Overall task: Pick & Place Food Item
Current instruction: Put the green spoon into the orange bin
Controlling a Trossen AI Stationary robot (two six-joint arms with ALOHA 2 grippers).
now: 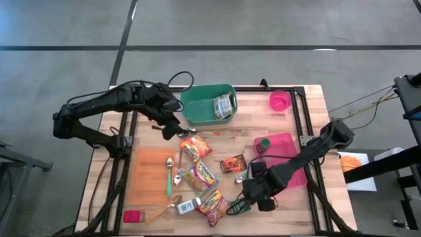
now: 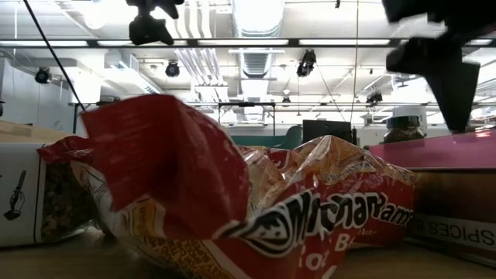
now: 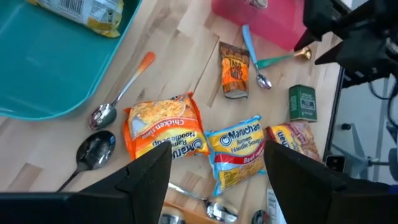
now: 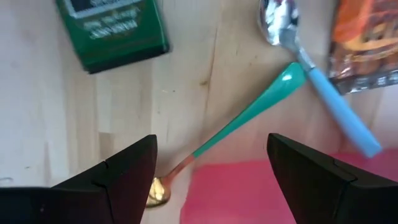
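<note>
Three ramen packets lie flat on the table: one (image 1: 196, 146) near the teal bin, one (image 1: 200, 176) mid-table, one (image 1: 214, 205) near the front edge. The first two also show in the left wrist view (image 3: 165, 127) (image 3: 239, 152). A small orange packet (image 1: 233, 163) and a green box (image 4: 112, 28) lie by the pink tray. My left gripper (image 3: 217, 180) (image 1: 172, 128) hangs open, tilted, above the packets beside the bin. My right gripper (image 4: 211, 186) (image 1: 253, 194) points down, open, above a teal-handled spoon (image 4: 249, 115) at the tray's edge, touching nothing.
The teal bin (image 1: 197, 105) holds a packet (image 1: 225, 106). The pink tray (image 1: 286, 155) carries a green-lidded jar (image 1: 264, 143). A pink bowl (image 1: 279, 101) stands at the back right and an orange board (image 1: 148, 174) lies at the left. Several spoons, one blue-handled (image 4: 329, 99), lie among the packets.
</note>
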